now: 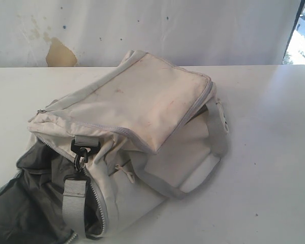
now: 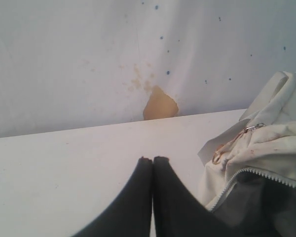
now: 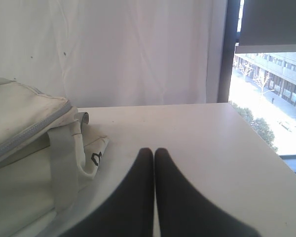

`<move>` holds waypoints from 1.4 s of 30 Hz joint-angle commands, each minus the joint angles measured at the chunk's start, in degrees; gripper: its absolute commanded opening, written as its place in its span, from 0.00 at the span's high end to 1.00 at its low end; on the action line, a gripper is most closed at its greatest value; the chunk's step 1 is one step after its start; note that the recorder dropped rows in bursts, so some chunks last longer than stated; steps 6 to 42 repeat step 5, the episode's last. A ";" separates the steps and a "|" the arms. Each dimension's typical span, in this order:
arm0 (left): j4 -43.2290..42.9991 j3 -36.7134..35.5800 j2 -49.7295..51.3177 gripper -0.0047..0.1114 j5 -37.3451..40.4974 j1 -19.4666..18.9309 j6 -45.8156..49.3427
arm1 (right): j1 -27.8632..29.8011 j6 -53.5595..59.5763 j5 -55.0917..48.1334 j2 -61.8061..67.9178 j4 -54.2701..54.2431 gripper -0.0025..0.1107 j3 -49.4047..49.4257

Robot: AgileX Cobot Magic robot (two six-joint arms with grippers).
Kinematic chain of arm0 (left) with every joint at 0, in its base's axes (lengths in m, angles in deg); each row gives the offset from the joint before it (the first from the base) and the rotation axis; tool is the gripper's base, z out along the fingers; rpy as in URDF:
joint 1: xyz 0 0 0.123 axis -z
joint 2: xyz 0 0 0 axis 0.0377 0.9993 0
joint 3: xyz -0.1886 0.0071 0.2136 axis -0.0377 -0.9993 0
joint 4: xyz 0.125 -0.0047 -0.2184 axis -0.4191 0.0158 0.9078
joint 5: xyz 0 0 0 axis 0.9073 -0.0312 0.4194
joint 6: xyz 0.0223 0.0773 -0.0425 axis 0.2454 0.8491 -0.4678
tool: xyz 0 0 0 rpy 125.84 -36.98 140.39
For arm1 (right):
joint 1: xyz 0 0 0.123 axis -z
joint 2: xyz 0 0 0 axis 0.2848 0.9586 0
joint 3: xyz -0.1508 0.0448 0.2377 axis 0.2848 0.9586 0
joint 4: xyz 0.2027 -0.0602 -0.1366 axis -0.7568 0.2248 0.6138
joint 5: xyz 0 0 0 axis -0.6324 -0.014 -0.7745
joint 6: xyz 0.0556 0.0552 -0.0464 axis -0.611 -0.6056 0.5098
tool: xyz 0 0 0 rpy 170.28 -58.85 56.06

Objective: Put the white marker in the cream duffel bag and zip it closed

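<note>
The exterior view alone shows most of the bag (image 1: 142, 101). It lies on the white bench (image 1: 274, 152), its near end unzipped. In the left wrist view the left gripper (image 2: 153, 159) is clenched and empty, beside the open zipper (image 2: 266, 174). The right gripper (image 3: 154, 150) is clenched and empty, near the strap (image 3: 64, 163). A window (image 3: 266, 84) stands beyond the bench.

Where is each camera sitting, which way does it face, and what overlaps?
Exterior view: off the arms, raised, looking down at the cream duffel bag on the table, unzipped at its lower-left end; no arm shows.
Left wrist view: low over the table, facing the backdrop and its brown patch; shut left gripper, the bag's open end beside it.
Right wrist view: low, facing the backdrop and a window; shut right gripper, the bag's strapped end beside it.
Shared: the bag in all three; the brown patch in exterior and left wrist.
</note>
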State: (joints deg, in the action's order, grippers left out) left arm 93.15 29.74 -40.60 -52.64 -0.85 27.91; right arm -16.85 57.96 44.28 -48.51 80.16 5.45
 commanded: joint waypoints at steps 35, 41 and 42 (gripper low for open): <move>0.61 -0.30 -0.16 0.96 -0.45 0.00 -0.16 | 0.31 0.41 -0.39 -0.21 -0.11 0.98 0.41; 0.61 -0.30 -0.16 0.96 -0.45 0.00 -0.16 | 0.31 0.41 -0.39 -0.21 -0.11 0.98 0.41; 0.61 -0.30 -0.16 0.96 -0.45 0.00 -0.16 | 0.31 0.41 -0.39 -0.21 -0.11 0.98 0.41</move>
